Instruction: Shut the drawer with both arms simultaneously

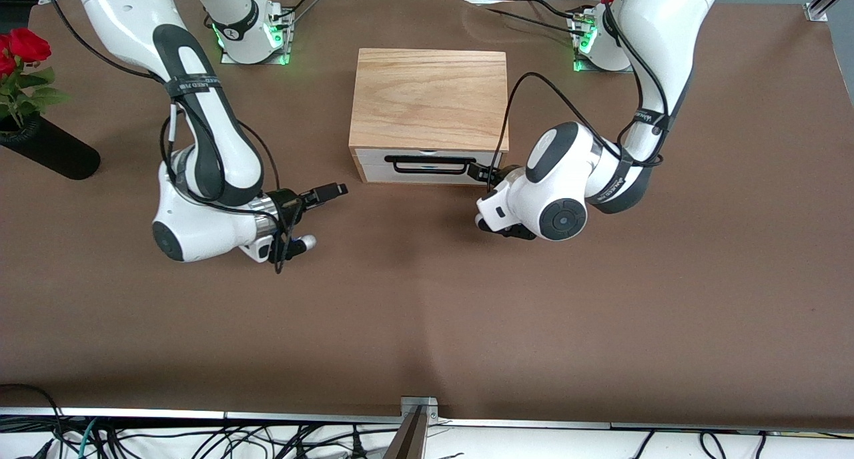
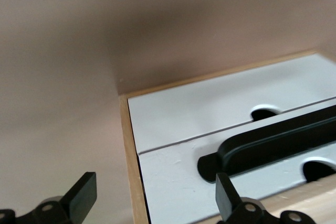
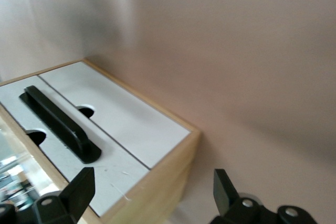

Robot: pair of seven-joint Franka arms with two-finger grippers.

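Note:
The drawer point(image 1: 427, 174), a white front panel with a black wire handle point(image 1: 430, 165), sits high in the light oak casing point(image 1: 430, 99), its front about flush. My left gripper point(image 1: 475, 172) is open and empty, close in front of the drawer's corner at the left arm's end. In the left wrist view its open gripper point(image 2: 156, 198) straddles the casing's side edge, with the drawer front point(image 2: 178, 182) and handle point(image 2: 273, 142) close. My right gripper point(image 1: 330, 192) is open and empty, a short way off the other front corner. In the right wrist view the gripper point(image 3: 152, 195) faces that corner, beside the drawer front point(image 3: 113, 174) and handle point(image 3: 55, 121).
A black vase point(image 1: 50, 149) with red roses point(image 1: 23, 45) lies at the right arm's end of the brown table point(image 1: 427, 312). Both green-lit arm bases point(image 1: 253, 39) stand beside the casing's back. The table edge nearest the front camera carries a metal rail point(image 1: 419, 405).

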